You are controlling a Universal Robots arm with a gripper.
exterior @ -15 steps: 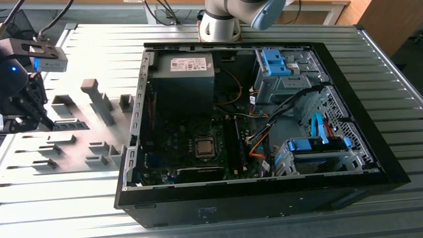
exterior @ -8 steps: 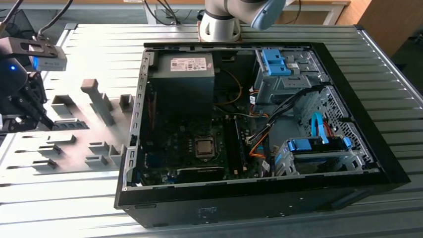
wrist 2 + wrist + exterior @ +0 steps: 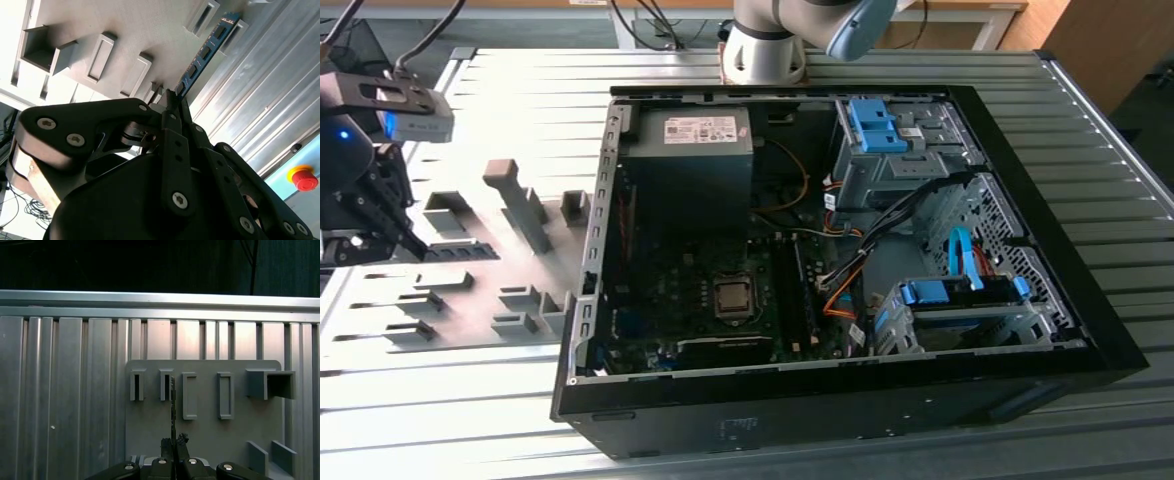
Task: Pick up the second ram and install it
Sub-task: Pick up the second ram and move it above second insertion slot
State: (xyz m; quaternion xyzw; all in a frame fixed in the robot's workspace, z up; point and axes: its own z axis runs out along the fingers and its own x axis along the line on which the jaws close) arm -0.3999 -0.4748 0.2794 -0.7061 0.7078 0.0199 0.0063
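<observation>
Second ram (image 3: 205,52): thin blue board with dark chips, sticking straight out from the gripper (image 3: 172,100). In the first wrist view the ram (image 3: 172,405) is seen edge-on as a dark sliver. The fingers are pressed together on the near end of the ram, one on each flat face; the rest of its length hangs free past the tips.

Handling, as a judgement: light, stiff and flat, but thin and easy to crack if bent or twisted. The faces are smooth, so it could pivot in a hold this close to one end. Best hold is flat on the faces, square to the board, off the contact edge. A hold nearer the middle would steady it more.

The ram's far end is just beside one of the slot blocks (image 3: 225,375) on the grey holder plate (image 3: 210,435). I cannot tell if it touches the block or is clear of it.

The plate lies on a ribbed metal table (image 3: 60,390).

Farther off, on the exterior view's right, is the open computer case (image 3: 1094,340), well apart from the gripper. Its motherboard (image 3: 667,290) faces up.
</observation>
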